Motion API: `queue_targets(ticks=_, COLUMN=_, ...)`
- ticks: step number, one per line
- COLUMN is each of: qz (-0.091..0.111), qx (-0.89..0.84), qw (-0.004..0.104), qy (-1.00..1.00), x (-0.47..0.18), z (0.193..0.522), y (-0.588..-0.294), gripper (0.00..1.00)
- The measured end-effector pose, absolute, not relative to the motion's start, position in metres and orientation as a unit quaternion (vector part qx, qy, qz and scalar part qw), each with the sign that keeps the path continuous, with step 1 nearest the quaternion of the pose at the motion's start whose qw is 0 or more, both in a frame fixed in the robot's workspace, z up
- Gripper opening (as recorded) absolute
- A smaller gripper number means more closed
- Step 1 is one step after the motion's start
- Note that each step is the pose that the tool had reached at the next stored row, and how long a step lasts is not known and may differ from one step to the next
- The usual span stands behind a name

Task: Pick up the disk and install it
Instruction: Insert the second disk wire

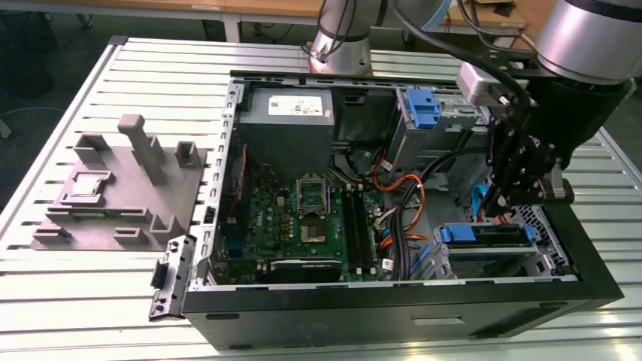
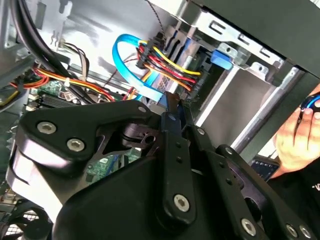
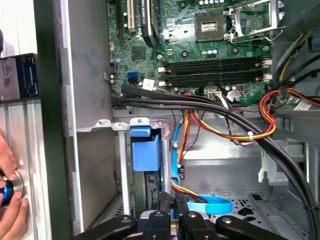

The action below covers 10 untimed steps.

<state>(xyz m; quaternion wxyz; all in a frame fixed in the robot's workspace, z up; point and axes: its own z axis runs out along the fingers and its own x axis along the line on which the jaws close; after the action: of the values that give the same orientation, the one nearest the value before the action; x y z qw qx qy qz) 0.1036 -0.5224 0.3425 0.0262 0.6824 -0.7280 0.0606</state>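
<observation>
The disk (image 1: 489, 238), dark with blue carrier rails, lies in the drive cage at the case's front corner, on the exterior view's right. Its blue front tab (image 3: 145, 150) faces the motherboard. My gripper (image 1: 512, 197) hangs just above the disk, inside the case. In both wrist views the black fingers (image 2: 172, 112) stand close together with nothing seen between them. The fingertips (image 3: 163, 201) sit beside the disk's rear end, next to a blue flat cable (image 3: 210, 205).
Black, red and yellow cable bundles (image 3: 240, 132) cross the case between motherboard (image 1: 301, 218) and cage. A second blue carrier (image 1: 422, 105) sits in the upper bay by the power supply (image 1: 291, 113). A grey fixture block (image 1: 120, 188) stands outside the case. A person's hand (image 3: 10, 200) rests outside the case wall.
</observation>
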Motion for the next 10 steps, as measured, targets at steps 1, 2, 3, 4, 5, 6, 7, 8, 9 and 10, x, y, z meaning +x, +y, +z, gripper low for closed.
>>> queue_targets(ticks=1, qz=0.061, qx=0.683, qw=0.026, qy=-0.728, x=0.103, z=0.342, y=-0.524, gripper=0.16)
queue_targets(ticks=2, qz=0.062, qx=0.683, qw=0.025, qy=-0.727, x=0.103, z=0.342, y=-0.525, gripper=0.16)
queue_targets(ticks=3, qz=0.062, qx=0.683, qw=0.024, qy=-0.727, x=0.102, z=0.342, y=-0.526, gripper=0.16)
queue_targets(ticks=4, qz=0.063, qx=0.683, qw=0.023, qy=-0.727, x=0.102, z=0.342, y=-0.528, gripper=0.16)
queue_targets(ticks=5, qz=0.063, qx=0.683, qw=0.022, qy=-0.727, x=0.101, z=0.342, y=-0.529, gripper=0.16)
queue_targets(ticks=6, qz=0.063, qx=0.683, qw=0.021, qy=-0.727, x=0.101, z=0.342, y=-0.531, gripper=0.16)
queue_targets(ticks=7, qz=0.063, qx=0.683, qw=0.02, qy=-0.727, x=0.101, z=0.342, y=-0.533, gripper=0.16)
queue_targets(ticks=8, qz=0.063, qx=0.683, qw=0.019, qy=-0.727, x=0.101, z=0.342, y=-0.535, gripper=0.16)
queue_targets(ticks=9, qz=0.062, qx=0.683, qw=0.017, qy=-0.727, x=0.101, z=0.341, y=-0.536, gripper=0.16)
queue_targets(ticks=10, qz=0.061, qx=0.683, qw=0.015, qy=-0.727, x=0.101, z=0.341, y=-0.538, gripper=0.16)
